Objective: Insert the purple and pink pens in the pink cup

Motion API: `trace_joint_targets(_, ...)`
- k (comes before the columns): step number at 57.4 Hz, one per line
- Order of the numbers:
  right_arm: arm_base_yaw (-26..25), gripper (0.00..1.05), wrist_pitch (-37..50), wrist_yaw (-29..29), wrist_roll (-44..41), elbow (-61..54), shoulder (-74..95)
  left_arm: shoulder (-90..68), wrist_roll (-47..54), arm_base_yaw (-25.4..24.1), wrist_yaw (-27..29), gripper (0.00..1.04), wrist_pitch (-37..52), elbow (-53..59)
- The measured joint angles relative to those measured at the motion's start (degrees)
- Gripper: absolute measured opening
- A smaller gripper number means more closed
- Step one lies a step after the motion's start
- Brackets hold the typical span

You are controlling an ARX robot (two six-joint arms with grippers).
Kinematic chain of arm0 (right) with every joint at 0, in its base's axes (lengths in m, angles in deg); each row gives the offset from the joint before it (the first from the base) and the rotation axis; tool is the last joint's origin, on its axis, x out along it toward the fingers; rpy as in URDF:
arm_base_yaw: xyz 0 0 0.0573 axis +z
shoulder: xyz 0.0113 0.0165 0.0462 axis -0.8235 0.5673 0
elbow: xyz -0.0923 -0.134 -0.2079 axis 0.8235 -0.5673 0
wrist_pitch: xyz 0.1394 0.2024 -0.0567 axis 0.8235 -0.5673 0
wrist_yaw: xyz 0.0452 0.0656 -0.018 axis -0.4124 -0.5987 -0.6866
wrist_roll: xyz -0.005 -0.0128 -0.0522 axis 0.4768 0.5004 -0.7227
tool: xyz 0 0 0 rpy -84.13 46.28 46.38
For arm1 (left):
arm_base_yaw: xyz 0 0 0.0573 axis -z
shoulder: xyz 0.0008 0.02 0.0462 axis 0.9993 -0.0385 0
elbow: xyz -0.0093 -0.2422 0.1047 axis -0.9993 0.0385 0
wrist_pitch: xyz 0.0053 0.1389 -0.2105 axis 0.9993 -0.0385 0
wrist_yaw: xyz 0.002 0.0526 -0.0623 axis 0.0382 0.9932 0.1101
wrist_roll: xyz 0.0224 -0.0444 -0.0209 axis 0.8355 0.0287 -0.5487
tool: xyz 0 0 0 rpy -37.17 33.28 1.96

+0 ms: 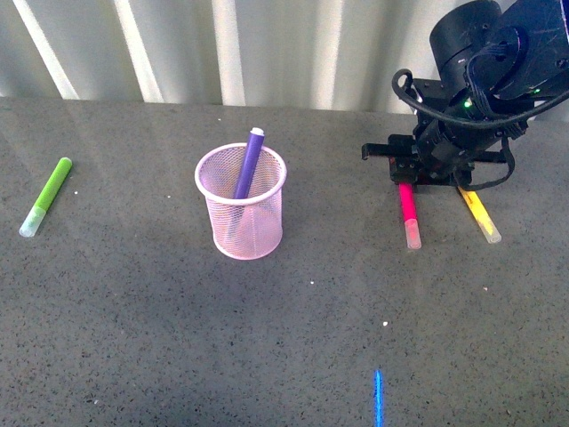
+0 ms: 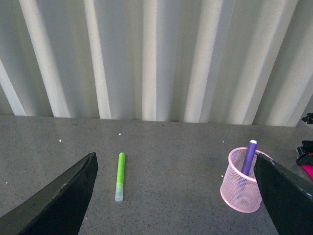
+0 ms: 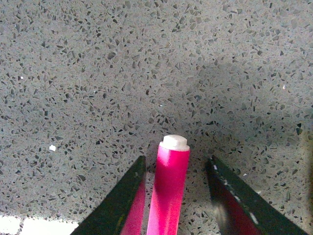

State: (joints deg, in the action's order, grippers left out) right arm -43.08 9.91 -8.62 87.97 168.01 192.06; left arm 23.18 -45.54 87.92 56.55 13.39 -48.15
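The pink mesh cup point(image 1: 242, 205) stands mid-table with the purple pen point(image 1: 248, 164) leaning inside it; both also show in the left wrist view, cup point(image 2: 239, 188) and pen point(image 2: 250, 156). The pink pen point(image 1: 408, 211) lies flat on the table at the right. My right gripper point(image 1: 407, 174) is closing and lowered over its far end. In the right wrist view the pen point(image 3: 167, 191) lies between the two fingers point(image 3: 122, 203), close to one of them. My left gripper point(image 2: 176, 196) is open and empty, raised above the table's left part.
A lime-green marker point(image 1: 47, 196) lies at the far left, seen also in the left wrist view point(image 2: 120, 175). A yellow marker point(image 1: 478, 213) lies just right of the pink pen, under the right arm. A corrugated wall point(image 1: 222, 49) backs the speckled table.
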Motion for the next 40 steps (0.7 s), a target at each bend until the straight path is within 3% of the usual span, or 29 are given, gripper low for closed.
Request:
trace_joint_targets(8, -0.04, 0.13, 0.5, -0.35, 0.2, -0.59, -0.04, 0.0, 0.0, 0.0, -0.02, 0.98, 0.0, 0.0)
trace_joint_targets(22, -0.48, 0.11, 3.89, -0.72, 0.13, -2.58, -0.94, 0.0, 0.0, 0.0, -0.02, 0.98, 0.0, 0.0)
trace_joint_targets(32, 0.52, 0.11, 17.09, 4.72, -5.88, -10.05, -4.44, 0.0, 0.0, 0.0, 0.0, 0.98, 0.0, 0.0)
trace_joint_targets(40, 2.69, 0.11, 29.03, 3.72, -9.94, -14.95, -11.28, 0.0, 0.02, 0.0, 0.0, 0.98, 0.0, 0.0)
